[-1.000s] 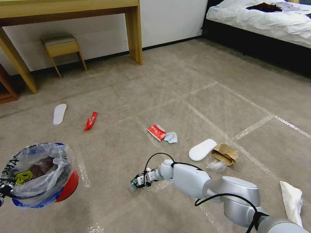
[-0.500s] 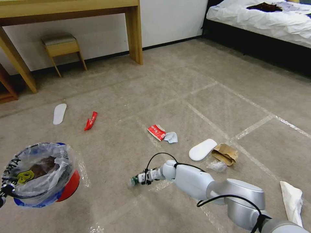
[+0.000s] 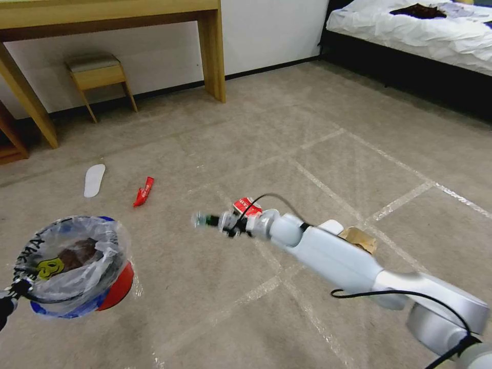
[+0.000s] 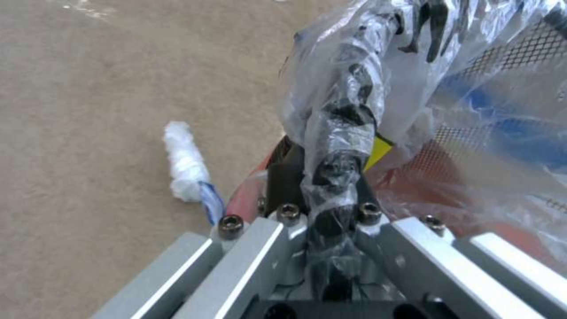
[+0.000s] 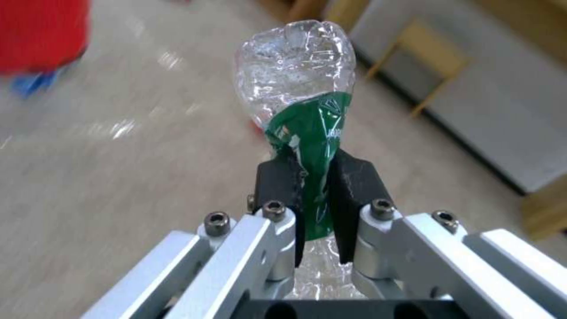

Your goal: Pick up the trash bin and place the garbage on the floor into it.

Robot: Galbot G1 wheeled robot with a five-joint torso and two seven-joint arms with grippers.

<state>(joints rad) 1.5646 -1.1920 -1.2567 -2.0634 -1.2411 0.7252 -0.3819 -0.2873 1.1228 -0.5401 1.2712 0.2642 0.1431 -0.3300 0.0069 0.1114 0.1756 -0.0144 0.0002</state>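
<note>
The red trash bin (image 3: pixel 77 266), lined with a clear bag, hangs low at my left, and my left gripper (image 4: pixel 322 168) is shut on its bagged rim (image 4: pixel 354 88). Above the carpet floor (image 3: pixel 205 307), my right gripper (image 3: pixel 218 222) is shut on a crushed clear bottle (image 5: pixel 307 119) with a green label. This bottle (image 3: pixel 201 220) points toward the bin. Garbage lies on the carpet: a white slipper (image 3: pixel 94 180), a red wrapper (image 3: pixel 143 191), a red packet (image 3: pixel 245 204) and a brown paper bag (image 3: pixel 363 239) partly behind my right arm, and a white tissue (image 4: pixel 186 161) beside the bin.
A wooden desk leg (image 3: pixel 212 51) and a small stool (image 3: pixel 97 72) stand by the far wall. A bed (image 3: pixel 425 36) with white sheets fills the far right corner. Open carpet lies between the bin and my right arm.
My right gripper has lifted the bottle off the carpet and carried it up and leftward. The bin in my left gripper has shifted slightly up and right.
</note>
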